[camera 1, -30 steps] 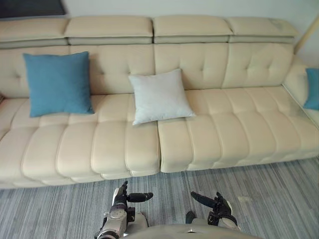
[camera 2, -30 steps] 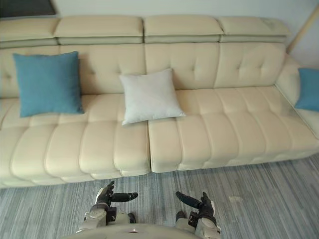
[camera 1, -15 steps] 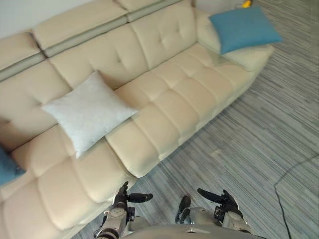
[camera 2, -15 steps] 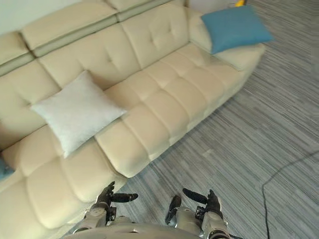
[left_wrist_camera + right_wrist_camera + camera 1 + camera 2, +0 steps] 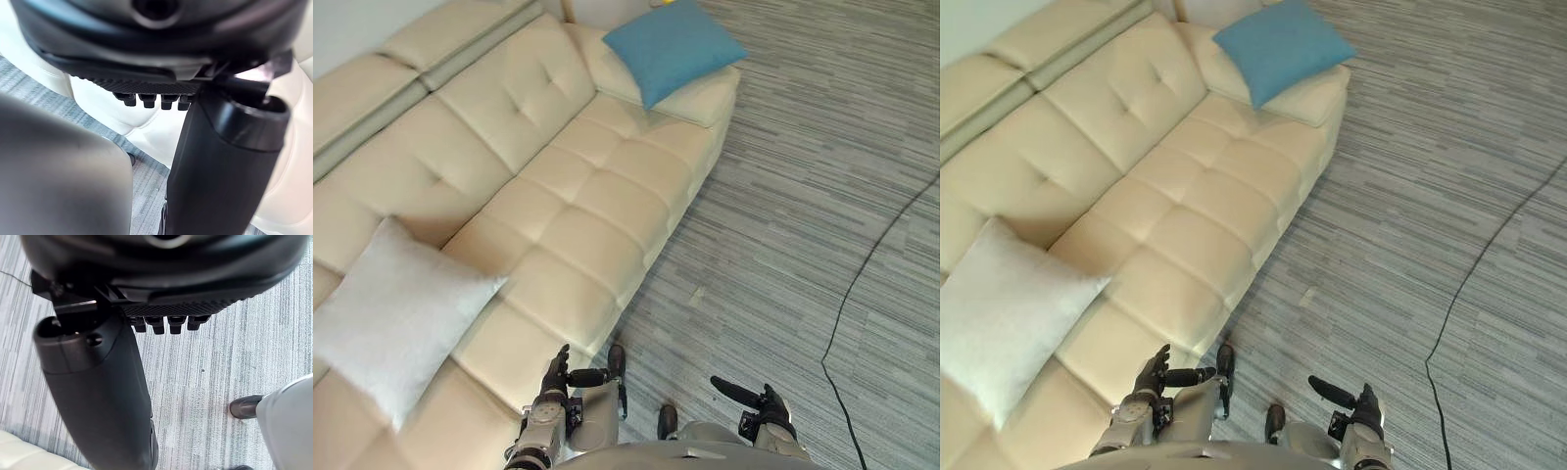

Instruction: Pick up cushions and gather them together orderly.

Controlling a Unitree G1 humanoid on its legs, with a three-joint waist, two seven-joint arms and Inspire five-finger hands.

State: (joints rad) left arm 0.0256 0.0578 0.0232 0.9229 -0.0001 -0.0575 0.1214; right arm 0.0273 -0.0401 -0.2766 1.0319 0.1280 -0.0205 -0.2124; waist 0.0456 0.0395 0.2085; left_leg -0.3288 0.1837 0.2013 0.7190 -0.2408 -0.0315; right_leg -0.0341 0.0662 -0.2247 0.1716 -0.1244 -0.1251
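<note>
A blue cushion (image 5: 674, 47) lies on the far end of the cream sofa (image 5: 578, 196), over its armrest. A light grey cushion (image 5: 396, 318) leans on the seat near me at the left. My left hand (image 5: 553, 377) hangs low by the sofa's front edge, open and holding nothing, with its thumb (image 5: 220, 161) stretched out. My right hand (image 5: 764, 403) hangs over the carpet, also open and holding nothing, thumb (image 5: 98, 396) out. Both hands are well short of either cushion.
Grey striped carpet (image 5: 803, 176) spreads to the right of the sofa. The sofa runs diagonally from lower left to upper middle, with its tufted backrest (image 5: 431, 127) on the left.
The camera has swung to the right, so the sofa now runs diagonally and the far blue cushion shows fuller. Both hands keep the same open pose.
</note>
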